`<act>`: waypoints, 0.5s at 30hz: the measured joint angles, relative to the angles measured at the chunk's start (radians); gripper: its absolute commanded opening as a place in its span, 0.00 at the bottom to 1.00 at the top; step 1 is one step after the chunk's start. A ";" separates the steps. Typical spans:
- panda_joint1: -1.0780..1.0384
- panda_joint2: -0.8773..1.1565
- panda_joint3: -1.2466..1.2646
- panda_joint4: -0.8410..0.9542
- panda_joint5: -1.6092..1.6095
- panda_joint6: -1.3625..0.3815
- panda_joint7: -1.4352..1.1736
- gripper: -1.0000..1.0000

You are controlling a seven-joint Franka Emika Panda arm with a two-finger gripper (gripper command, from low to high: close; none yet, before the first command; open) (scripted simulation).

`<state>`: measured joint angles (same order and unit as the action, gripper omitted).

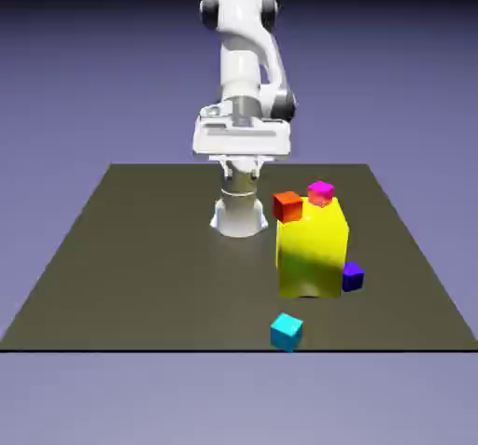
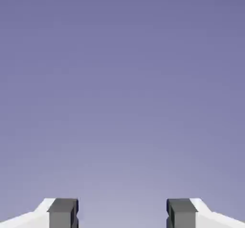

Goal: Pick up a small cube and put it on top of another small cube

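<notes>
One small cyan cube (image 1: 287,331) near table (image 1: 140,275) edge, gripper (image 2: 122,212) fingers apart, nothing between

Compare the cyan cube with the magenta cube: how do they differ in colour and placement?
The cyan cube is turquoise; the magenta cube is pink-purple. The cyan cube rests on the table near its front edge, alone; the magenta cube sits atop the big yellow block, raised off the table, beside a red cube. Both are small, similar-sized and untouched by the claw.
</notes>
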<state>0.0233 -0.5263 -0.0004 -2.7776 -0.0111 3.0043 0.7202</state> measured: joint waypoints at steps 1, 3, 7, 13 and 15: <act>0.009 0.036 0.000 0.027 -0.009 -0.027 -0.017 0.50; 0.028 0.109 -0.001 0.081 -0.028 -0.081 -0.052 0.50; 0.066 0.254 -0.002 0.188 -0.064 -0.190 -0.121 0.50; 0.126 0.471 -0.004 0.349 -0.119 -0.352 -0.224 0.50; 0.145 0.544 -0.004 0.403 -0.138 -0.406 -0.258 0.50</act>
<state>0.1681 0.0173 -0.0048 -2.3745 -0.1488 2.5981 0.4619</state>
